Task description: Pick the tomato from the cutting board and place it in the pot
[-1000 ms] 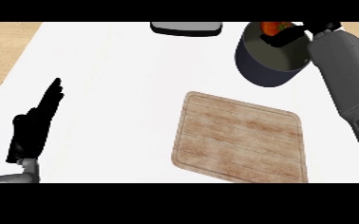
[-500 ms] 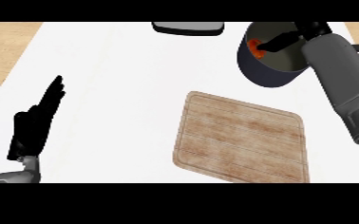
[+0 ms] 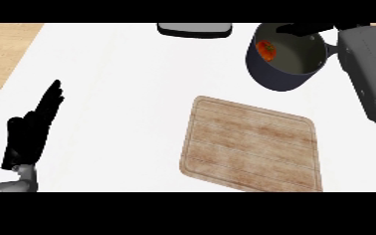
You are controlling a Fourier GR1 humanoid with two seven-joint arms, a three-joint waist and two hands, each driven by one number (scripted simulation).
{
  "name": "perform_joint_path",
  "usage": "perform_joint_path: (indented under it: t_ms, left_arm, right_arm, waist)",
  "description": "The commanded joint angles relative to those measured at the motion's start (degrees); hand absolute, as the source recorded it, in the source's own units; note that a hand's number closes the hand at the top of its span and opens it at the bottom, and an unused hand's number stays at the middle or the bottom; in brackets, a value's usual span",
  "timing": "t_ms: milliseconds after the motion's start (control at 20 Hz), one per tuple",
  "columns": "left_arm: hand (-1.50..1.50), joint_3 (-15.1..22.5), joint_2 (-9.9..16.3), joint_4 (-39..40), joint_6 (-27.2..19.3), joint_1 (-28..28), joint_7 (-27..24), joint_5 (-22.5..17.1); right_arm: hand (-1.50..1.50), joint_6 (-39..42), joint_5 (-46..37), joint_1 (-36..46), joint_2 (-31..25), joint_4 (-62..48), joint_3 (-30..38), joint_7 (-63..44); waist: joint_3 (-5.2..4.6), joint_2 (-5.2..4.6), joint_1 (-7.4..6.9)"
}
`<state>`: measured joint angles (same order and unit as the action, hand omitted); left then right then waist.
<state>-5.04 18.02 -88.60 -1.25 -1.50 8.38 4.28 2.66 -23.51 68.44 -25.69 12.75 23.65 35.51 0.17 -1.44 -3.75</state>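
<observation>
Right robot hand (image 3: 305, 28): dark, over the far rim of the pot; holds nothing, though whether its fingers are spread or curled cannot be told.
Tomato (image 3: 267, 51): inside the pot (image 3: 283, 77), against its left inner wall, apart from the hand.
Cutting board (image 3: 253, 144): bare, on the white counter (image 3: 117, 89), near the pot's front.
Left robot hand (image 3: 33, 129): at the view's left edge, fingers straight and up, resting.
Dark tray-like item (image 3: 194, 29): at the counter's far edge, left of the pot.

Risk, as judged: the right forearm lies close beside the pot; a careless withdrawal could catch the rim and shift or tip it.

Change from half a second ago: the tomato, then at the fingers, now sits free in the pot; the hand has lifted toward the far rim. Left hand unchanged.
</observation>
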Motion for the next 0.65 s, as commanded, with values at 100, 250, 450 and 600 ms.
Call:
perform_joint_path:
  t_ms: [100, 250, 450, 600]
  left_arm:
    - [0.00, 0.66, -1.04, -1.99, -0.71, 2.47, -0.62, 1.08]
    - [0.00, -1.75, 0.00, 1.65, 0.49, 2.74, -2.72, -0.46]
    - [0.00, 0.50, -1.62, -1.45, -0.77, 1.73, 0.51, 1.30]
    - [0.00, -1.42, 0.04, 0.50, 0.53, 0.49, -1.56, 0.30]
  right_arm:
    - [-1.50, 10.46, 3.59, -0.93, -5.44, -2.92, 3.25, 0.54]
    - [-1.50, 17.47, 4.53, -3.33, -9.07, -3.70, 3.84, 1.40]
    - [-1.50, 23.38, 5.79, -6.39, -12.33, -3.56, 4.69, 3.56]
    - [-1.50, 23.81, 6.42, -9.81, -14.63, -3.63, 5.63, 6.77]
  waist:
    - [-0.04, 0.23, 0.47]
    - [-0.07, 0.30, 1.14]
    - [-0.02, 0.47, 1.41]
    - [0.06, -0.10, 0.67]
